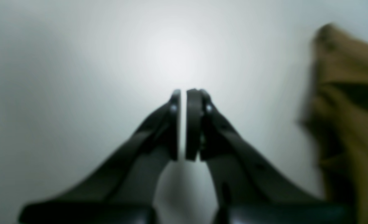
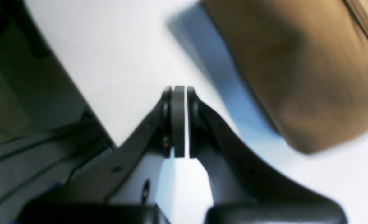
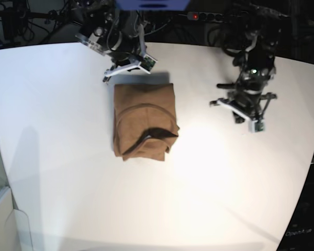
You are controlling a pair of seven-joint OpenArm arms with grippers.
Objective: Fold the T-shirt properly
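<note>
Both sets of jaws are clenched on nothing: the left gripper hangs over bare white desk, the right gripper near the desk's far edge; the T-shirt lies between them, nearer the far edge, folded into a compact block. It looks light, soft and limp, best pinched at a doubled edge; one flap curls up; both wrist views are blurred, cropping the cloth.
</note>
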